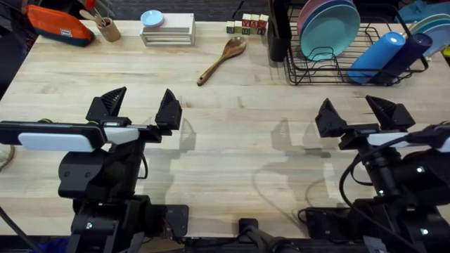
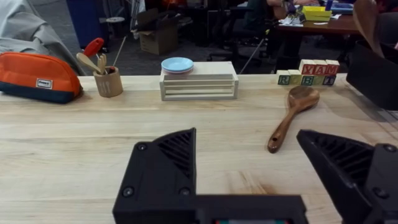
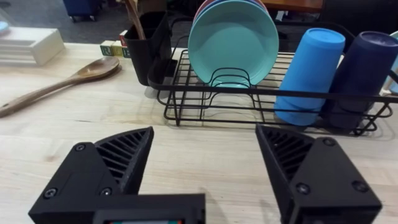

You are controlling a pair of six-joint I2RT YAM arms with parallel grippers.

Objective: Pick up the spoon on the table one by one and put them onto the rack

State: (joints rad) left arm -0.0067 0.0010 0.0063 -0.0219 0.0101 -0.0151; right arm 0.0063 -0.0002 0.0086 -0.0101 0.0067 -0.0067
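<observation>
While both the left gripper and right gripper hover empty with jaws spread wide, the spoon lies on the table at nine o'clock of the rack, near it

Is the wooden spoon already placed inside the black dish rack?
No, the spoon lies flat on the table, to the left of the rack and apart from it.

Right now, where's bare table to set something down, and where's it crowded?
Free: the wide table strip between the grippers and the back row, and the patch between the left gripper and right gripper. Crowded: the far edge, with spoon, letter blocks, slatted stand, utensil cup, and the rack full of plates and cups.
</observation>
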